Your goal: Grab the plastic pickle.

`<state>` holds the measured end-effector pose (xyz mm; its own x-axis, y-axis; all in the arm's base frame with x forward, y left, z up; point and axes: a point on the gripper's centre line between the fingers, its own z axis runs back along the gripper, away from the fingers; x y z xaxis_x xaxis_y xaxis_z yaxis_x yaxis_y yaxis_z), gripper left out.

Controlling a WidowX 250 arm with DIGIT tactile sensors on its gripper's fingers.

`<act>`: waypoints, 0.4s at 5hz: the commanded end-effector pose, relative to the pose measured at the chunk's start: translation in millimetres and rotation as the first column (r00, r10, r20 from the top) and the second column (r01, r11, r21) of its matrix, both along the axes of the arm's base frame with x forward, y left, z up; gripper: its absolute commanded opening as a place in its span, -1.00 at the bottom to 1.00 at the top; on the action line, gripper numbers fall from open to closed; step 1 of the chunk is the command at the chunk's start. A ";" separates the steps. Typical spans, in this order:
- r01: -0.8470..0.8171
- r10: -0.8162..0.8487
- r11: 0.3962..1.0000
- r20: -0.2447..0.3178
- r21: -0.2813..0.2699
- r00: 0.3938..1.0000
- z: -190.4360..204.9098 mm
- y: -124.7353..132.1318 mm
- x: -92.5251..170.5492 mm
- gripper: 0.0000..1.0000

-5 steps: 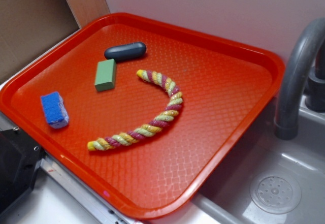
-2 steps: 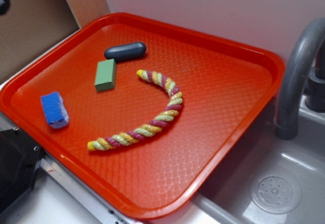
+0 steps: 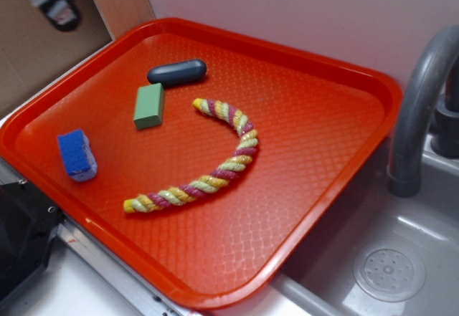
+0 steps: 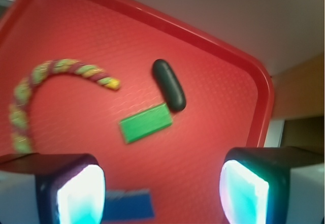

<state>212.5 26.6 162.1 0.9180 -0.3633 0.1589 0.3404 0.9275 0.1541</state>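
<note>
The plastic pickle point(image 3: 177, 72) point(image 4: 169, 84), a dark blue-grey capsule, lies near the far left of the red tray point(image 3: 323, 122), touching a corner of the green block point(image 3: 149, 106) point(image 4: 146, 123). My gripper point(image 4: 162, 193) hangs high above the tray's left side, open, with nothing between its glowing pads point(image 4: 81, 196). In the exterior view only a dark part of the gripper point(image 3: 54, 1) shows at the top left corner, well away from the pickle.
A blue sponge point(image 3: 77, 155) point(image 4: 127, 205) sits at the tray's left edge. A yellow-and-pink twisted rope point(image 3: 215, 160) point(image 4: 48, 82) curves across the tray's middle. A grey faucet point(image 3: 419, 108) and sink drain point(image 3: 388, 273) stand to the right.
The gripper has come into the exterior view at the top left corner, further in than 0.4 s ago. The things on the tray have not moved.
</note>
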 end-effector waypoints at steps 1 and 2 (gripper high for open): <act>-0.035 0.036 0.999 -0.051 0.030 0.998 -41.1 3.1 63.4 1.00; -0.039 0.042 0.998 -0.070 0.048 0.997 -53.1 2.4 79.9 1.00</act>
